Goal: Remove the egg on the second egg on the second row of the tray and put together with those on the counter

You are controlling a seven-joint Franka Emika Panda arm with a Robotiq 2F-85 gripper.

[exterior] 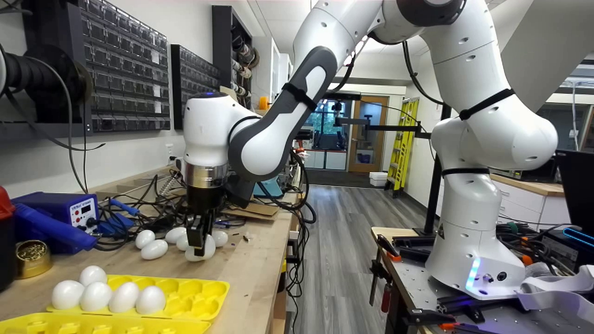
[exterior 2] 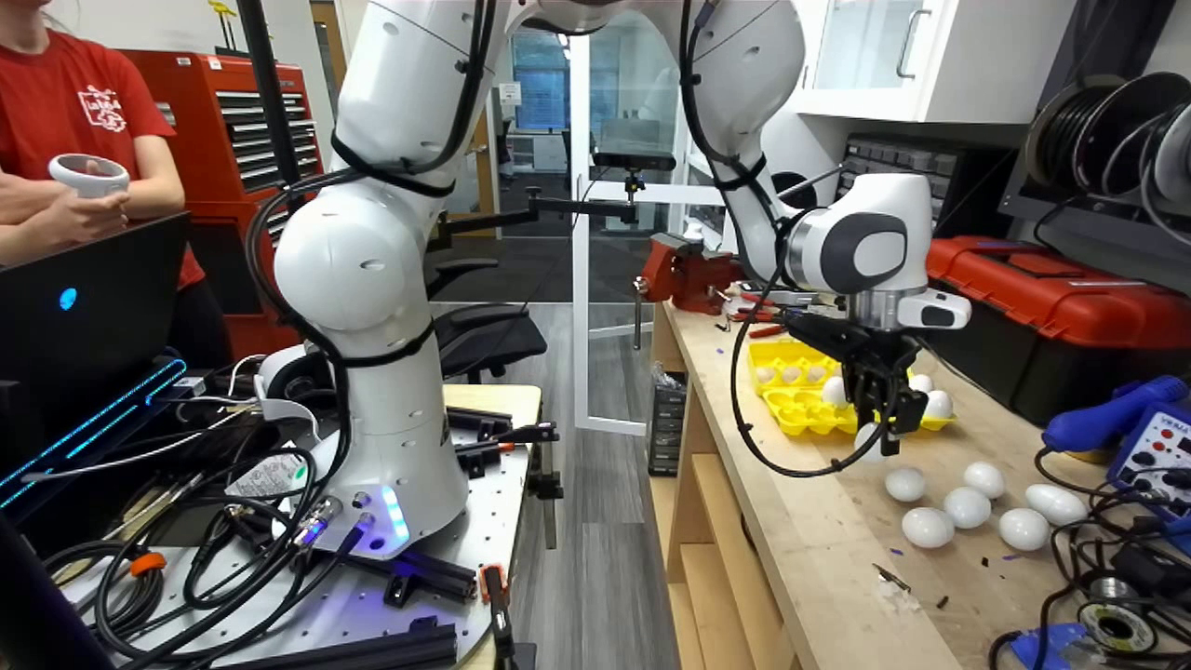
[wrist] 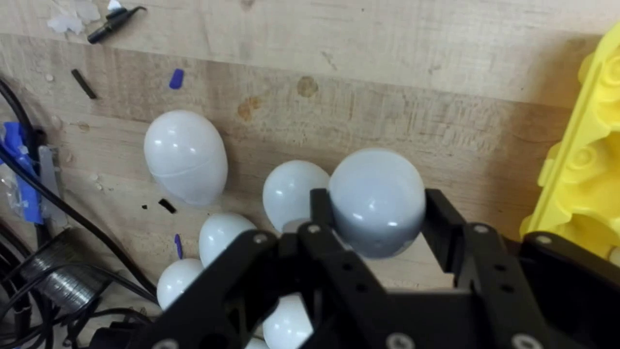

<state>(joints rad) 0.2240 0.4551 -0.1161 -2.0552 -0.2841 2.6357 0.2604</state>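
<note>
My gripper [wrist: 377,208] is shut on a white egg [wrist: 380,201], one finger on each side of it. The gripper also shows in both exterior views [exterior: 200,248] [exterior 2: 882,437], and the held egg hangs low over the counter [exterior: 246,269]; I cannot tell whether it touches the wood. Several white eggs [wrist: 186,155] lie loose on the counter beside it, also seen in both exterior views [exterior: 154,249] [exterior 2: 968,507]. The open yellow tray [exterior: 199,301] has several white eggs [exterior: 124,297] in it and bare cups; its edge shows at the right of the wrist view [wrist: 588,131].
A blue soldering station [exterior: 60,215] and tangled cables [exterior: 139,204] lie near the wall. A solder spool [wrist: 65,274] and small scraps lie beside the loose eggs. A red and black toolbox [exterior 2: 1061,298] stands behind the tray; a red vise [exterior 2: 684,274] sits farther along.
</note>
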